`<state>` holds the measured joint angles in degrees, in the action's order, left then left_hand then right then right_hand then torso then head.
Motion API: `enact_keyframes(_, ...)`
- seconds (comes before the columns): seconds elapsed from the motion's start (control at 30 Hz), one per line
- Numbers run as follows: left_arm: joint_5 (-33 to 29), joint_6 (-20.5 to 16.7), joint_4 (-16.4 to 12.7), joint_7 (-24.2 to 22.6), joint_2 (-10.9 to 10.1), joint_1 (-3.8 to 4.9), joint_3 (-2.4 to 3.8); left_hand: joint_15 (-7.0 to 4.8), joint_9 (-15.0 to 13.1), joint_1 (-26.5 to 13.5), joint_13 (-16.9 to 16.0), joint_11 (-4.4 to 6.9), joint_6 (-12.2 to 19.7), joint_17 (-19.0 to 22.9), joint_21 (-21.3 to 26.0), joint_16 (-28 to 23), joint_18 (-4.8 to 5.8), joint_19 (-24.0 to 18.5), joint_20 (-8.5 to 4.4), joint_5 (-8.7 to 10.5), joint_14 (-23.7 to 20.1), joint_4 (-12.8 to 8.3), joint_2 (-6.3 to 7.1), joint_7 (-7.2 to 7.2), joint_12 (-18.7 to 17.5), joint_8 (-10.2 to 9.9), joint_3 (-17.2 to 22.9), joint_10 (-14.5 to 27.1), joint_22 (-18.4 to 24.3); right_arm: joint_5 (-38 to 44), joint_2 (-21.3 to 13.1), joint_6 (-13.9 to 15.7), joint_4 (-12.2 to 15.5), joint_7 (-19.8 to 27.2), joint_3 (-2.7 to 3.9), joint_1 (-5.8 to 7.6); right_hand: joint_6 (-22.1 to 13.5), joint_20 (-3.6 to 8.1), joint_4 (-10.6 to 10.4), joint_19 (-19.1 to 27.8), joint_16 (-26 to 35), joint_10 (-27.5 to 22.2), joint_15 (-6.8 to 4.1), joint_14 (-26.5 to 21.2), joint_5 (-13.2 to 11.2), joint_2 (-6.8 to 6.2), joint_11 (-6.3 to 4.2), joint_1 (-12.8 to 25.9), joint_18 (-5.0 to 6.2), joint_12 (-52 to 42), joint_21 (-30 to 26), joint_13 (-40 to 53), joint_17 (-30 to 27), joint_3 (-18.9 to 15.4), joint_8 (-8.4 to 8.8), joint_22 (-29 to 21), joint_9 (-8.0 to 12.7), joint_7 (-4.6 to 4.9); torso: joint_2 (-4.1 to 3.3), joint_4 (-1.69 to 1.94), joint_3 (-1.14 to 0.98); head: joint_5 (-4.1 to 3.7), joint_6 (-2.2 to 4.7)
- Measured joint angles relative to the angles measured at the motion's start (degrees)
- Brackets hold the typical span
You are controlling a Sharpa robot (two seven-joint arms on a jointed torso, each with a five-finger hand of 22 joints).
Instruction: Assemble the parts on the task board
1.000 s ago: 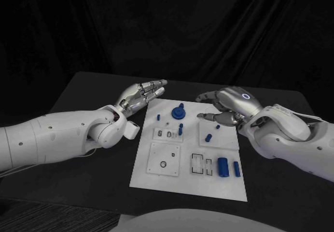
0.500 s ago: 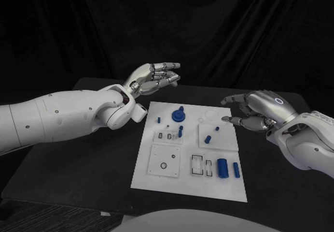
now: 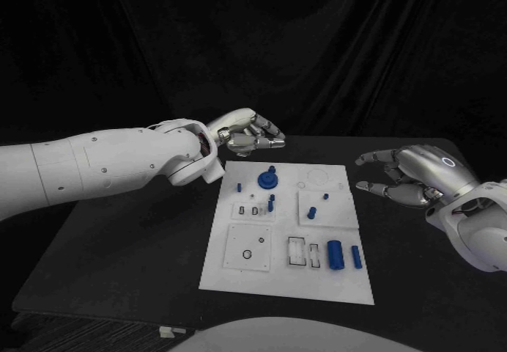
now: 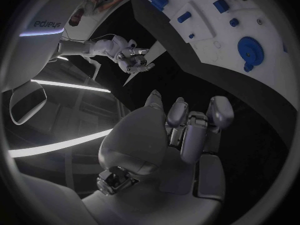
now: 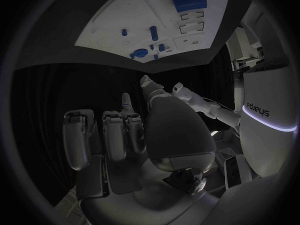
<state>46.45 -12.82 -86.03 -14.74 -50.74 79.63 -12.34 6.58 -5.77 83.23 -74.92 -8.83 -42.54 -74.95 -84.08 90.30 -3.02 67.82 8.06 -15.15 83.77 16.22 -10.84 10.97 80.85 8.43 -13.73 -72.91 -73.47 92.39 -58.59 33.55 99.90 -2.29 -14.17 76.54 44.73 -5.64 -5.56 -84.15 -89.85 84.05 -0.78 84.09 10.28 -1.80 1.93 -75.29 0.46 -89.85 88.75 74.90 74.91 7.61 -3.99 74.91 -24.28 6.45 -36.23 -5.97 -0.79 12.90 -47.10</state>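
My left hand (image 3: 249,133) hangs curled and empty beyond the task board (image 3: 243,273); my right hand (image 3: 410,176), loosely spread, holds nothing beside it. I judge a blind reach risks toppling the gear (image 3: 269,176), which stands nearest the left hand.

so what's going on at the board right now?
Nothing is being handled at this moment. The left hand hangs above the far left corner of the task board with its fingers curled in on nothing. The right hand hangs off the board's right side, fingers apart and empty. The parts lie on the board untouched: a blue gear near the far edge, a blue cylinder near the front right, small blue pegs between.
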Motion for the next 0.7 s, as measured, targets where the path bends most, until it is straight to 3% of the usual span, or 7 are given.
enact_keyframes(0.03, 0.41, 0.34, 0.06, 0.64, 0.20, 0.08, 0.00, 0.00, -0.05, -0.14, -0.05, -0.03, -0.14, 0.00, -0.43, 0.00, 0.08, 0.87, -0.01, 0.00, 0.00, 0.01, -0.05, 0.07, 0.50, 0.10, -0.02, -0.84, -0.34, 0.00, -0.08, 0.07, -0.01, -0.02, -0.02, -0.15, 0.00, 0.00, -0.06, 0.00, 0.00, 0.00, 0.00, 0.00, 0.11, 0.01, 0.00, 0.01, 0.00, 0.00, 0.00, 0.00, 0.00, 0.06, 0.00, 0.00, 0.01, 0.00, 0.05, -0.10, -0.08, 0.12, 0.01)
enact_keyframes(0.07, 1.01, 0.84, 0.20, 1.52, 0.53, 0.19, 0.00, 0.00, -0.33, -0.73, -0.09, -1.40, -0.89, 0.00, -2.07, 0.00, 0.97, 5.43, 0.03, 0.14, 0.00, 0.07, -0.29, 0.20, 1.69, 0.67, -0.07, -2.78, -1.12, 0.00, -0.18, 0.18, -0.03, -0.05, -0.04, -0.40, 0.00, 0.00, -0.06, 0.00, 0.00, 0.00, 0.00, 0.00, 0.12, 0.06, 0.00, -0.05, 0.00, 0.00, 0.00, 0.00, 0.00, 0.06, 0.00, 0.00, 0.01, 0.00, 0.13, -0.22, -0.21, 0.26, 0.01)
enact_keyframes(0.13, 2.49, 2.04, 0.77, 3.41, 1.60, 0.39, 0.01, -1.00, -1.46, -1.49, -0.19, -1.60, -2.45, 0.00, -4.67, 0.00, 2.22, 13.86, -0.08, 1.00, 0.29, 0.07, -0.77, -0.61, 1.69, 2.15, -0.07, -2.98, -1.44, 0.00, -0.33, 0.52, -0.02, -0.12, -0.07, -1.06, 0.00, 0.00, -0.06, 0.00, 0.00, 0.00, 0.00, 0.00, 0.35, 0.07, 0.00, -0.05, 0.00, 0.00, 0.00, 0.00, 0.00, 0.06, 0.00, 0.00, 0.01, 0.00, 0.27, -0.48, -0.43, 0.70, 0.19)
enact_keyframes(0.33, 5.81, 6.87, 2.49, 9.21, 5.01, 0.55, 0.00, -3.85, -5.51, -3.99, -0.12, -1.59, -2.10, 0.00, -5.75, 0.00, 2.26, 16.07, -0.17, 3.55, 0.29, 0.13, -1.69, -2.39, 1.69, 5.95, 0.97, -2.99, -1.48, 0.00, -0.43, 1.19, 0.44, -0.27, -0.09, -2.37, 0.41, 0.00, -0.06, 0.00, 0.00, 0.00, 0.00, 0.00, 1.01, 0.06, 0.00, -0.05, 0.00, 0.00, 0.00, 0.00, 0.00, 0.06, 0.00, 0.00, 0.17, 0.01, 0.55, -0.99, -1.02, 1.87, 0.08)
enact_keyframes(0.47, 7.24, 10.81, 3.02, 15.05, 6.69, 0.61, 0.00, -4.35, -7.81, -8.62, -0.01, 0.54, -1.85, 0.01, -5.75, 0.00, 2.27, 16.17, 0.55, 6.94, 0.58, 0.32, -1.75, -2.15, 1.71, 7.55, 0.76, -6.31, -1.48, 0.00, -0.52, 1.24, 0.61, -0.32, -0.09, -3.15, 1.08, 0.00, -0.06, 0.00, 0.00, 0.00, 0.00, 0.00, 1.39, -0.25, 0.00, -0.36, -0.01, 0.00, 0.19, 0.00, 0.00, 0.06, -0.07, 0.00, 0.26, 0.13, 0.66, -1.37, -1.35, 2.31, 0.34)
enact_keyframes(0.53, 8.32, 12.38, 3.06, 18.16, 7.29, 0.61, 0.00, -4.10, -8.87, -11.62, -0.24, 2.39, -1.22, 0.01, -5.75, -0.01, 2.26, 16.18, 1.18, 9.41, -0.04, 0.14, -1.57, -1.52, 8.40, 7.61, -0.21, -11.00, -1.48, 0.00, -0.81, 1.32, 0.83, -0.33, -0.09, -3.53, 1.20, 0.00, -0.08, 0.00, 0.00, 0.00, 0.00, 0.00, 1.39, -0.37, 0.00, -0.49, 0.00, 0.00, 0.60, 0.00, 0.00, 0.04, -0.22, 0.00, 0.27, 0.02, 0.70, -1.48, -1.41, 2.36, 0.58)
enact_keyframes(0.7, 12.73, 15.86, 2.97, 27.08, 9.23, 0.61, -0.02, -3.80, -13.80, -17.18, -0.03, 3.57, -1.70, 0.01, -5.75, -0.01, 2.25, 16.27, 1.27, 11.65, 0.11, 0.03, -0.39, -2.00, 9.02, 10.39, -1.34, -11.18, -1.47, 0.00, -1.60, 1.51, 1.09, -0.38, -0.09, -4.36, 1.84, 0.00, -0.31, 0.00, 0.00, 0.00, 0.00, 0.00, 1.39, -0.61, 0.01, -0.72, 0.00, 0.00, 0.83, 0.00, 0.00, -0.19, -0.36, -0.01, 0.33, 0.21, 0.75, -1.72, -1.47, 2.41, 0.34)
